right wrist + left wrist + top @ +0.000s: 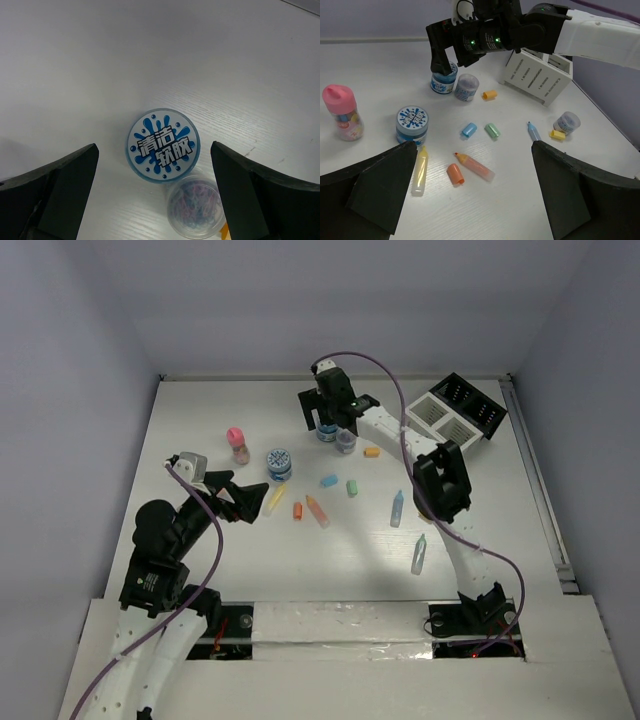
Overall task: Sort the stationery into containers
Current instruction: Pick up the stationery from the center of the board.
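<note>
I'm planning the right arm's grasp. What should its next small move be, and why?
Probably lower the right gripper straight down around the blue-lidded pot: its open jaws straddle it from above, and the clear cup close beside it leaves little room to drift.

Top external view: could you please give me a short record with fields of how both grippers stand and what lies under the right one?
right gripper: open, fingers either side of the blue-patterned pot, not closed on it
beside the pot: clear cup of coloured clips
left gripper: open, holding nothing
white slatted box: at the far right, behind the right arm
</note>
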Tool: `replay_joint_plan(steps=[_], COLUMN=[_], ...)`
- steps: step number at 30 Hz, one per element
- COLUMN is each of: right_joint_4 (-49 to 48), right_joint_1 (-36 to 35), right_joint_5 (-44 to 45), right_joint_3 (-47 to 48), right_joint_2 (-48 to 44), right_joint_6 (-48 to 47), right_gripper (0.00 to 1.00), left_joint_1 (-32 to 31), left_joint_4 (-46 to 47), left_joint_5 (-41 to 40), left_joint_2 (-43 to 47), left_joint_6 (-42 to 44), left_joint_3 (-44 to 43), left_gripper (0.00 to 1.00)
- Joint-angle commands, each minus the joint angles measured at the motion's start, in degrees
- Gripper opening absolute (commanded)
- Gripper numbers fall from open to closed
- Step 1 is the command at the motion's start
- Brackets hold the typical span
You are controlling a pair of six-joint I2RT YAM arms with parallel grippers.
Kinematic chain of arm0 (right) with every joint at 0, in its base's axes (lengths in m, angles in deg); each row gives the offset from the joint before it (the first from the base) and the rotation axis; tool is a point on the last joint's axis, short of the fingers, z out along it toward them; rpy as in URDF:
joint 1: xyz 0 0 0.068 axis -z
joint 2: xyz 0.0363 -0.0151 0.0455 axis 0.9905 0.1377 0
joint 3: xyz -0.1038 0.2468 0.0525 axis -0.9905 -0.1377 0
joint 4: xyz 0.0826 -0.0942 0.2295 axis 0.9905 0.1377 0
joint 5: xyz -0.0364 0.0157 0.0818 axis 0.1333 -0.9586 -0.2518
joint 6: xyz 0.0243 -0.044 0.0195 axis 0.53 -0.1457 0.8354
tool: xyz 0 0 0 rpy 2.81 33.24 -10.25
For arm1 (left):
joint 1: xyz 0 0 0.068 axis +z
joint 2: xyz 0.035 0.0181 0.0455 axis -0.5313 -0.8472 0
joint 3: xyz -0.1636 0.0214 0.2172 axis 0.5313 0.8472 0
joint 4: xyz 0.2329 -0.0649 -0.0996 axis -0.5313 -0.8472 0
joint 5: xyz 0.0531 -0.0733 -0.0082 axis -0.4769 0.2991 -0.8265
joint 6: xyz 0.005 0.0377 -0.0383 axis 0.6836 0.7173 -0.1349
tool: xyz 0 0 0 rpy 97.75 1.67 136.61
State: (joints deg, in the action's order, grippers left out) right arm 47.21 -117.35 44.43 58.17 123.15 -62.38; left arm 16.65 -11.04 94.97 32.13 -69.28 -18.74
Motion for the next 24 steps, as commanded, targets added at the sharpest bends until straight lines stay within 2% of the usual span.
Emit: replay_joint_plan(steps=[1,17,19,20,24], right_joint_4=[-0.30,-1.09,-1.01,-0.75,-0.65], right_joint_1=[-0.33,0.19,0.20,0.20,0.20], right_joint_5=[2.68,1.54,1.10,1.01,1.10], right_joint_3=[3.18,3.44,3.62,3.71,3.44], right_joint_2=[0.46,3.36,3.54,3.62,3.80], right_joint_6=[-0.95,0.89,0.89,0.98,1.51], right_gripper=[1.00,1.00,0.95,0.85,0.83], left_joint_1=[-0.38,-0.38,-0.38,-0.38,-0.38], left_joint_4=[3.55,3.55,3.55,3.64,3.64], left_joint_5=[1.03,1.47,1.47,1.47,1.47], left_joint_2=[-0.22,-0.48,-0.40,-0.40,-0.40], left_joint_6=[0.20,0.46,0.46,0.46,0.37], left_joint_3=[-0.60,-0.52,-0.52,-0.60,-0.52], left_gripper=[0.99,0.99,0.99,0.99,0.99])
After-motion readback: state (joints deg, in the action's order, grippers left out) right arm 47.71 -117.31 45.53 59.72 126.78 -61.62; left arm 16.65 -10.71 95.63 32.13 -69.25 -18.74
